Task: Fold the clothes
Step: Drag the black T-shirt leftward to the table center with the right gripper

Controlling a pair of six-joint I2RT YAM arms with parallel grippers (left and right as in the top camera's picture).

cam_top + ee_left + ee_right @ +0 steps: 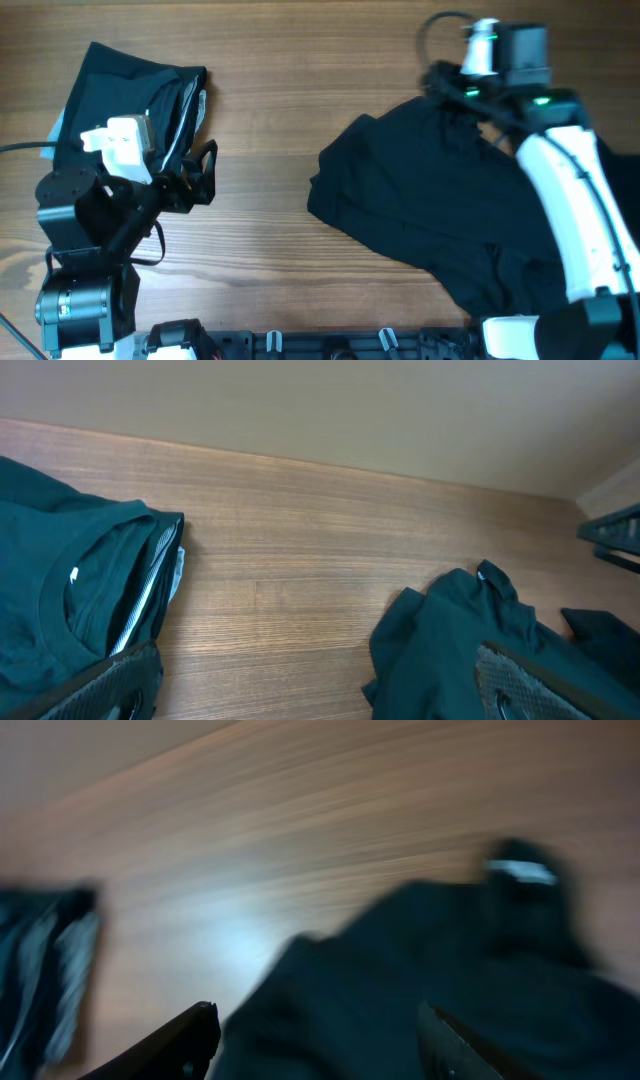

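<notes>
Two black clothes lie on the wooden table. One is a folded garment (130, 90) at the far left, also seen in the left wrist view (70, 580). The other is a crumpled garment (430, 210) at the right (470, 640). My left gripper (195, 180) hovers open just right of the folded garment, with bare wood between its fingertips (320, 695). My right gripper (445, 85) is at the crumpled garment's far edge. Its view is motion-blurred, but its jaws stand apart above the dark fabric (400, 970) with nothing pinched between them (315, 1045).
The right arm's white link (570, 200) lies across the right side of the crumpled garment. Bare wood (260, 120) separates the two garments. The table's far edge meets a pale wall (350, 400) in the left wrist view. Arm bases (80, 300) line the near edge.
</notes>
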